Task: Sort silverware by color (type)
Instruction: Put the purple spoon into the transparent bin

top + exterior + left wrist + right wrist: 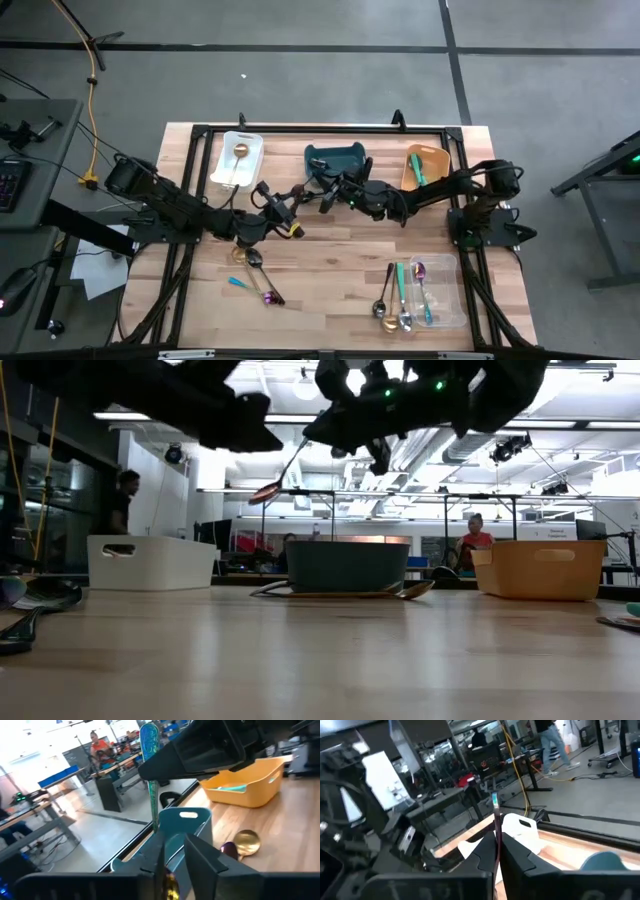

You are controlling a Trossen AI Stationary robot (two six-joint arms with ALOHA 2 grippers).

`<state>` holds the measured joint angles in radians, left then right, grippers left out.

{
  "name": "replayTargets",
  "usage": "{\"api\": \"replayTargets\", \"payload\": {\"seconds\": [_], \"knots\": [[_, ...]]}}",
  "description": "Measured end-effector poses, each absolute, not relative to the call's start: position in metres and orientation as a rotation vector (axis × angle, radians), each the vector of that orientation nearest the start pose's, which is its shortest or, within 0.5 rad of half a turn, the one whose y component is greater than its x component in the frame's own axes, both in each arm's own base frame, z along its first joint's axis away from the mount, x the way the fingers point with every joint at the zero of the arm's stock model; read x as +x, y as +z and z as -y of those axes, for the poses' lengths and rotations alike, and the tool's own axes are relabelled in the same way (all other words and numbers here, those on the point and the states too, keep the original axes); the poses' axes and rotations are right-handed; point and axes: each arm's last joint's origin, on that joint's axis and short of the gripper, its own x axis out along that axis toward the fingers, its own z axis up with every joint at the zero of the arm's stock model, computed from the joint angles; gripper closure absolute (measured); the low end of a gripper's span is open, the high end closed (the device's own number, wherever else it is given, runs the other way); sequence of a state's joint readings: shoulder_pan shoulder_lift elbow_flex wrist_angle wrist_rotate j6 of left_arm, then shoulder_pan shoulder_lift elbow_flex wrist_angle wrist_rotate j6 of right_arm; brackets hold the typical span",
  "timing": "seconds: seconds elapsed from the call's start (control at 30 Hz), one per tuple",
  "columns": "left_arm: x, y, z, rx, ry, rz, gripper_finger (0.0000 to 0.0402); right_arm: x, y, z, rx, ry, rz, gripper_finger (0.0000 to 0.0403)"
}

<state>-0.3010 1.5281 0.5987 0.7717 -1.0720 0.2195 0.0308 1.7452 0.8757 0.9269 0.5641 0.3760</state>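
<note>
Mid-table handoff, above the wood, in front of the teal bin (335, 160). Left gripper (290, 207) and right gripper (326, 192) meet nose to nose, w/ one slim utensil (285, 475) between them, held in air.

- R jaws: shut on the utensil; thin stem pinched between them in right wrist view.
- L jaws: partly parted around the same piece, a teal-patterned handle (150, 750) standing up between its fingers. Whether L grips or has let go: can't tell.

Progress, judged from bins:
- white bin (236, 160): one gold spoon (241, 152).
- orange bin (425, 166): a teal piece inside.
- clear bin (440, 292), near R edge: one spoon, purple + teal.
- Loose on table: small pile (255, 272) near L arm; a few beside clear bin.

Roughly halfway; teal bin contents unclear.
</note>
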Motion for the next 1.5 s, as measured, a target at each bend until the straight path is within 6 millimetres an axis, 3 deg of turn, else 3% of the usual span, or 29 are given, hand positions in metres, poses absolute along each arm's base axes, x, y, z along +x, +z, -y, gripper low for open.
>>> {"api": "replayTargets", "payload": {"seconds": [0.23,0.4,0.57,0.73,0.9,1.07,1.27,1.5], "knots": [[0.251,0.222,0.06,0.236,0.629,-0.243,0.0278,0.342,0.243,0.007,0.257,-0.531,-0.012,0.0399],[0.229,0.241,0.059,0.083,0.349,-0.265,0.0256,0.327,0.25,-0.007,0.159,-0.431,-0.184,0.04],[0.209,0.244,0.063,0.033,0.032,-0.209,0.025,0.319,0.247,-0.033,0.085,-0.288,-0.29,0.0401],[0.193,0.261,0.056,0.001,0.024,-0.091,0.0252,0.315,0.247,-0.057,0.03,-0.204,-0.305,0.0401],[0.175,0.282,0.046,-0.038,0.034,0.008,0.025,0.304,0.261,-0.069,0.009,-0.154,-0.273,0.0402],[0.163,0.281,0.043,-0.034,0.035,-0.036,0.025,0.298,0.269,-0.074,0.009,-0.14,-0.255,0.0402],[0.165,0.275,0.044,-0.02,0.024,-0.092,0.025,0.298,0.271,-0.075,0.074,-0.12,-0.229,0.0402],[0.168,0.257,0.046,-0.035,-0.051,-0.26,0.025,0.291,0.295,-0.07,0.138,-0.094,-0.132,0.0402]]}}
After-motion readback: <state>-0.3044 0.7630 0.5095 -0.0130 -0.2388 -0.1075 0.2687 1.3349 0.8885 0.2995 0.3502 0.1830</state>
